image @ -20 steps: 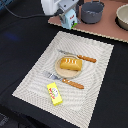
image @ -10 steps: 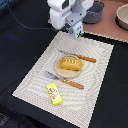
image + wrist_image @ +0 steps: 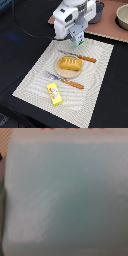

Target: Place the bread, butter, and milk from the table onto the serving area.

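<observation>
Over striped mat (image 3: pixel 35 80) far edge, gripper (image 3: pixel 76 36) pinching gabled milk (image 3: pixel 79 39) ctn; ridged bread (image 3: pixel 70 63) on round plate (image 3: pixel 59 71).

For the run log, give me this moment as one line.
end effector: shut on milk, above serving area far edge | bread: on plate | butter: on mat

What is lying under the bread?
The bread lies on a round plate at the centre of the striped placemat. The plate's rim and part of its flat surface show; its middle is covered by the loaf.
</observation>
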Robot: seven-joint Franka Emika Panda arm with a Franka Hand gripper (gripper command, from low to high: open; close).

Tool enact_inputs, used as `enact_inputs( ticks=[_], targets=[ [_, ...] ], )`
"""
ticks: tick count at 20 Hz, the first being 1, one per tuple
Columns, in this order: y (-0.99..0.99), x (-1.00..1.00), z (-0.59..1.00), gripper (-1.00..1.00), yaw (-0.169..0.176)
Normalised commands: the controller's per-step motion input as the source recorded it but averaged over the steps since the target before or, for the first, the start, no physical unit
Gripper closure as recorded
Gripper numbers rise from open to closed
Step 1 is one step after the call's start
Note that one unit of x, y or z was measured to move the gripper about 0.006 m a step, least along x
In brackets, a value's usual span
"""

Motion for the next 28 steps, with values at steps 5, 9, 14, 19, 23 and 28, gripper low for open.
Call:
enact_inputs(
  ticks=[5,9,14,19,23,28],
  targets=[
    [0.17,0.34,-0.15,1.0,-0.006],
    [0.17,0.53,0.52,-1.0,-0.051],
    [0.3,0.48,0.91,-1.0,-0.044],
    [0.31,0.18,0.48,-1.0,0.062],
    [0.26,0.13,0.98,-1.0,0.032],
    [0.12,0.02,0.91,-1.0,0.042]
  ],
)
